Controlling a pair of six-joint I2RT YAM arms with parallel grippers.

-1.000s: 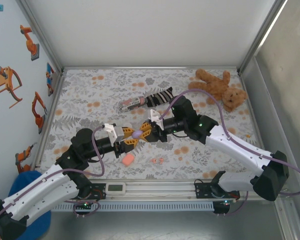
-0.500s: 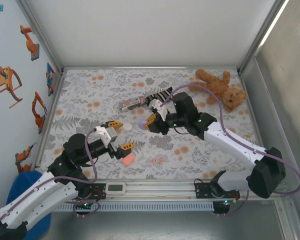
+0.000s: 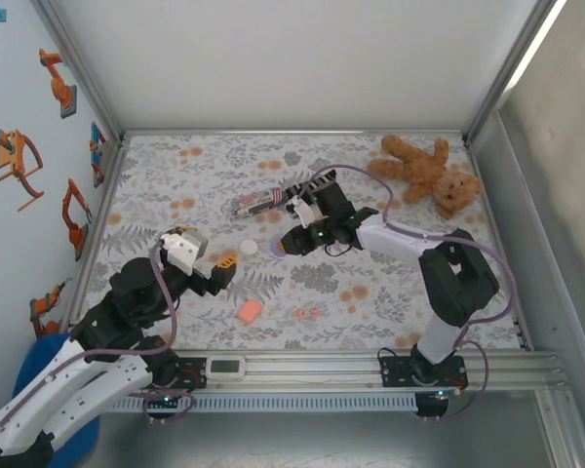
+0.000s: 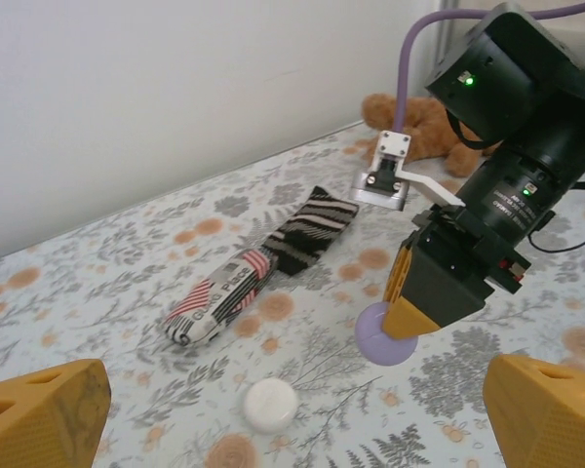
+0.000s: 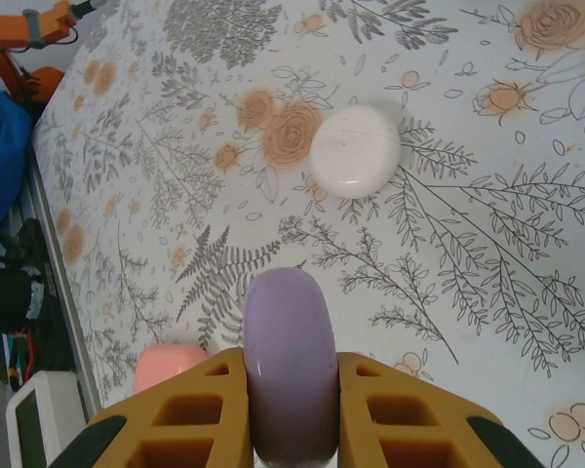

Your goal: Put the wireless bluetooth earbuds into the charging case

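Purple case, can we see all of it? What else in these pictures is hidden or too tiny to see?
- Purple case, right wrist view: its lower part sits hidden between the right end effector's fingers and is cut off by the bottom edge.
- Salmon case, right wrist view: mostly behind one finger.
- Earbuds, top view: too small to make out their shape.
- Teddy bear, left wrist view: mostly behind the right arm.

From here I see my right gripper (image 5: 291, 375) with both orange fingers pressed against a lavender case (image 5: 283, 322), held on edge above the floral tabletop (image 5: 487, 273). A white case (image 5: 355, 151) lies flat to its left. A salmon case (image 5: 171, 368) peeks out on the near side.
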